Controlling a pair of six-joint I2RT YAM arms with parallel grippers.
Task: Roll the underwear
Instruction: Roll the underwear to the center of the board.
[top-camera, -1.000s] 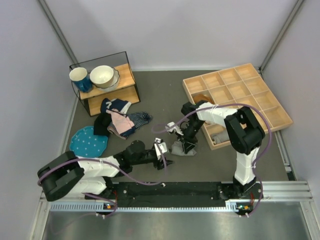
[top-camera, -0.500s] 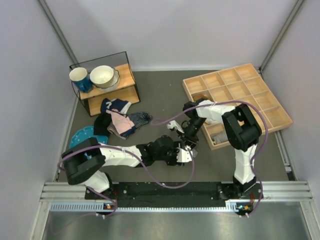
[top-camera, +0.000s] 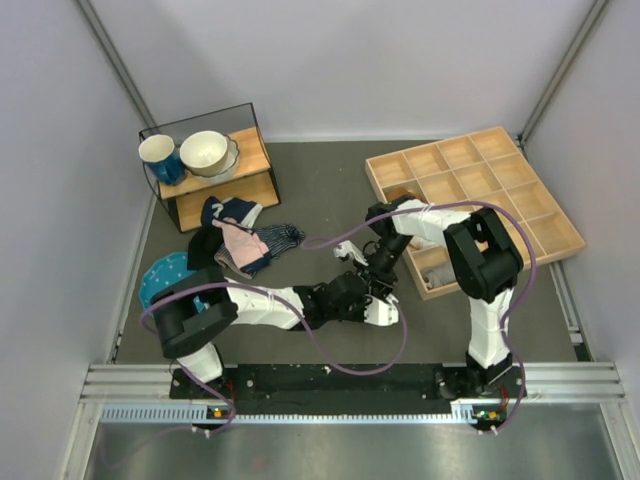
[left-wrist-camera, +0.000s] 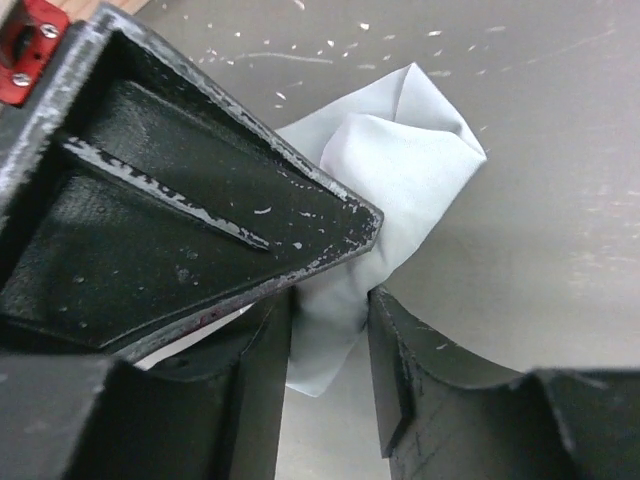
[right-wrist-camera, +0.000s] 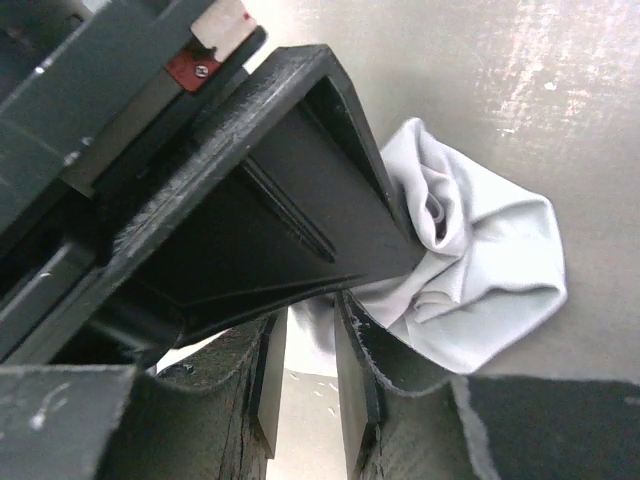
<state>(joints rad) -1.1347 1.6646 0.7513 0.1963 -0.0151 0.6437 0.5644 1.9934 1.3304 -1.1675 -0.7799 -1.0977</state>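
Observation:
The underwear is a plain light-grey bunched cloth on the dark mat, seen in the left wrist view (left-wrist-camera: 400, 170) and the right wrist view (right-wrist-camera: 490, 270). In the top view both grippers cover it almost wholly. My left gripper (left-wrist-camera: 330, 310) has a fold of the cloth pinched between its fingers; in the top view it (top-camera: 372, 302) reaches in from the left. My right gripper (right-wrist-camera: 310, 325) also holds an edge of the cloth between nearly closed fingers; it (top-camera: 376, 284) comes from the far side. The two grippers are almost touching over the cloth.
A wooden compartment tray (top-camera: 470, 190) lies at the right, just behind the right arm. A pile of garments (top-camera: 240, 240) and a teal dotted cloth (top-camera: 165, 280) lie at the left. A wire shelf (top-camera: 255, 160) with a blue cup and bowls stands at the back left.
My left arm has swung right from the near-centre mat to the underwear and closed on it beside the right gripper. The right gripper has stayed at the cloth.

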